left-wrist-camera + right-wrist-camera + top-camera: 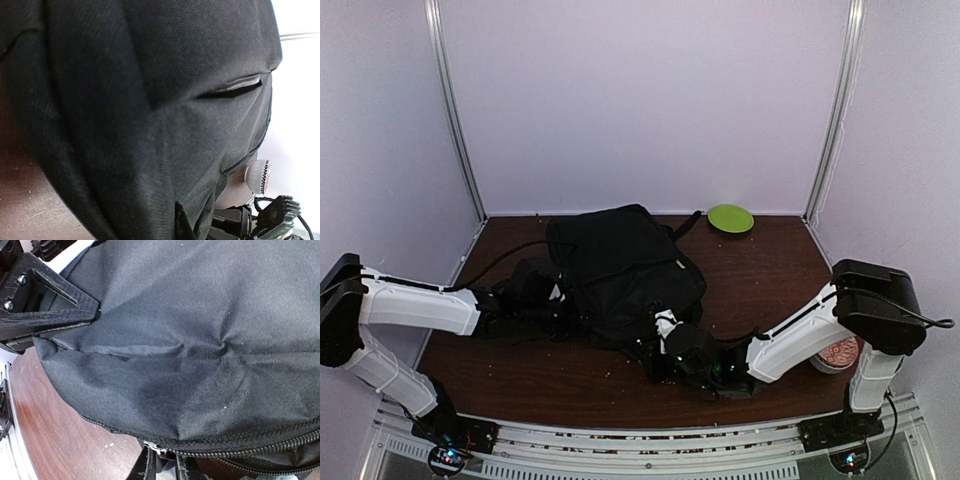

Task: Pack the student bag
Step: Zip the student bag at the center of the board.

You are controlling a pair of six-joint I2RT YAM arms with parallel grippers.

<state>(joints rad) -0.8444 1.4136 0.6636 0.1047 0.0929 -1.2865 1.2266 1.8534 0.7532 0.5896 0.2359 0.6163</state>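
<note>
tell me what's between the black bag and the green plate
In the top view, only bare brown table lies between the bag and the green plate; the bag's strap pokes toward the plate.

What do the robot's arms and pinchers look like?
Both the left arm and right arm are white tubes with chunky black joints and thin black cables. The left gripper and right gripper are black, angular plastic; the left one's finger shows silver screws.

no legible text in view
</note>
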